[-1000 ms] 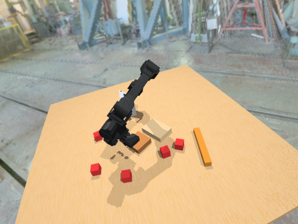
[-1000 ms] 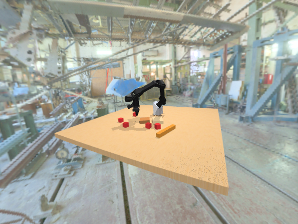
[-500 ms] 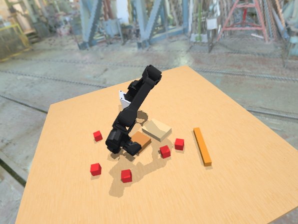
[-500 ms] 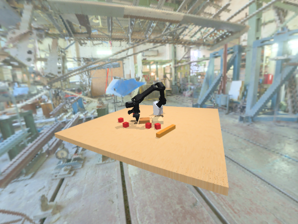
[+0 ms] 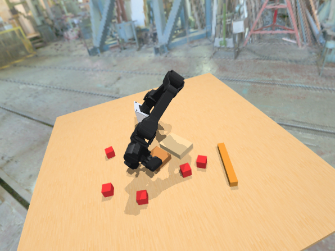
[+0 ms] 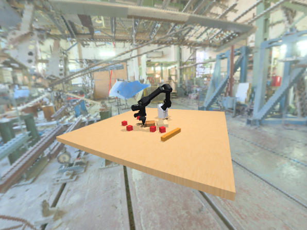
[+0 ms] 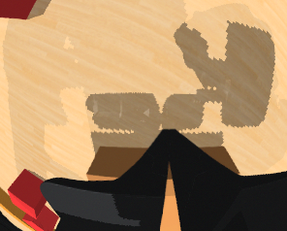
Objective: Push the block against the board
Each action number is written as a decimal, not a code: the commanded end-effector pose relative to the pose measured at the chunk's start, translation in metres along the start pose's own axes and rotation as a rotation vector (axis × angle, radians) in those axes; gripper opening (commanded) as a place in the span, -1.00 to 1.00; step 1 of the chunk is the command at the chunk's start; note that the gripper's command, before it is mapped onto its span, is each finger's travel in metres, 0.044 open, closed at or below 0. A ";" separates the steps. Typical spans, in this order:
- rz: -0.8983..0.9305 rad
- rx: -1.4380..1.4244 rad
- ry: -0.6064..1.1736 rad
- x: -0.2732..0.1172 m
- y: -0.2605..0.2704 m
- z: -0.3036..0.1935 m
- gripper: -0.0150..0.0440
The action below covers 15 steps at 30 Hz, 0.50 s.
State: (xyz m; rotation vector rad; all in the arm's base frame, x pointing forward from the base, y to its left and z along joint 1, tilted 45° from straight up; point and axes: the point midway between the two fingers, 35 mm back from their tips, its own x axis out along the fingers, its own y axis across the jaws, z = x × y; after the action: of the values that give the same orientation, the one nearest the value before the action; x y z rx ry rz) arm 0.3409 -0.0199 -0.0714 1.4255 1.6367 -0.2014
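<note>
The square block (image 5: 162,154) (image 6: 150,123) (image 7: 108,157) is orange-brown and lies flat on the table, partly hidden by the gripper in the top view and the wrist view. The board (image 5: 176,144) (image 6: 163,124) is a cream rectangular slab, flat, close beside the block. A narrow gap seems to show between them in the exterior view. The board does not show in the wrist view. My gripper (image 6: 143,124) (image 7: 168,135) is shut and empty, fingers pointing down, low at the block's side away from the board. Whether it touches the block is unclear.
Several red cubes stand around: two cubes (image 5: 185,170) (image 5: 202,161) near the board, one cube (image 5: 109,152) left of the arm, and two cubes (image 5: 107,190) (image 5: 142,197) toward the front left. A long orange bar (image 5: 227,164) (image 6: 170,134) lies at the right.
</note>
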 end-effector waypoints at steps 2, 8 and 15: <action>0.004 -0.001 0.004 0.000 0.002 -0.010 -0.49; 0.004 -0.001 0.004 0.000 0.002 -0.008 -0.49; 0.004 -0.001 0.003 0.000 0.002 0.004 -0.49</action>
State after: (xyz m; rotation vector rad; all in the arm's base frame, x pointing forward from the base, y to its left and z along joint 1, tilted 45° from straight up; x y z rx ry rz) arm 0.3444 -0.0205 -0.0663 1.4253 1.6235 -0.1973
